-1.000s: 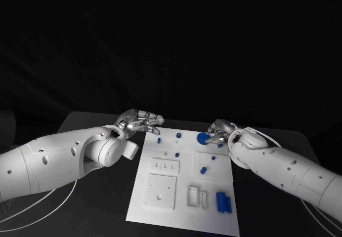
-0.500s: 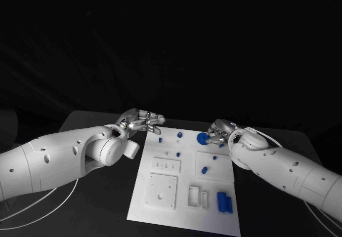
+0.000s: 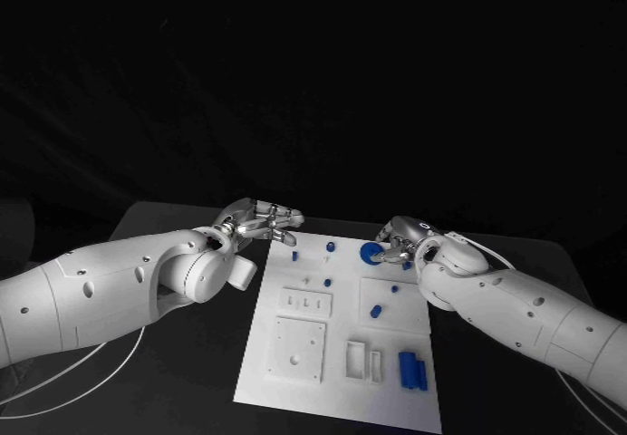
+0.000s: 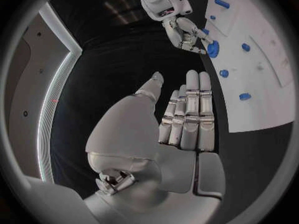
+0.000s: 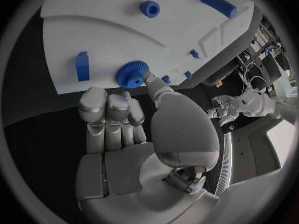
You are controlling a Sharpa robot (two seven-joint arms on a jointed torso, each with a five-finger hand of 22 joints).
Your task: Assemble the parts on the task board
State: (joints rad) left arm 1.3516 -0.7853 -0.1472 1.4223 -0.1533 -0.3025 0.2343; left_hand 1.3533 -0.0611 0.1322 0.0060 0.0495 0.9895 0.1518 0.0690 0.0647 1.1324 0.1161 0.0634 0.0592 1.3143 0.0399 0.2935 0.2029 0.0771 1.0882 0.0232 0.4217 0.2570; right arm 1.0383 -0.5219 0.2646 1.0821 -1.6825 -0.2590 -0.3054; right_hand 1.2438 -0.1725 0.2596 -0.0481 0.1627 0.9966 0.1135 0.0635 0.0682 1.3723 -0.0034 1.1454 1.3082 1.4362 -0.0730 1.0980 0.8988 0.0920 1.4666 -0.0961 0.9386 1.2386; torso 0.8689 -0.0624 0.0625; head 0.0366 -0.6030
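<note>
The white task board [image 3: 342,326] fills the lower centre of the head view; at its upper right, the right hand [image 3: 400,243] touches the blue gear [image 3: 372,255] with a fingertip, other fingers curled in. At upper left, the left hand [image 3: 262,223] hovers, fingers together and extended, empty

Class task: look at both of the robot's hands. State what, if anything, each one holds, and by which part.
The right hand touches the blue gear at its toothed rim with a fingertip; whether it grips it cannot be told. The left hand holds nothing, fingers straight.
</note>
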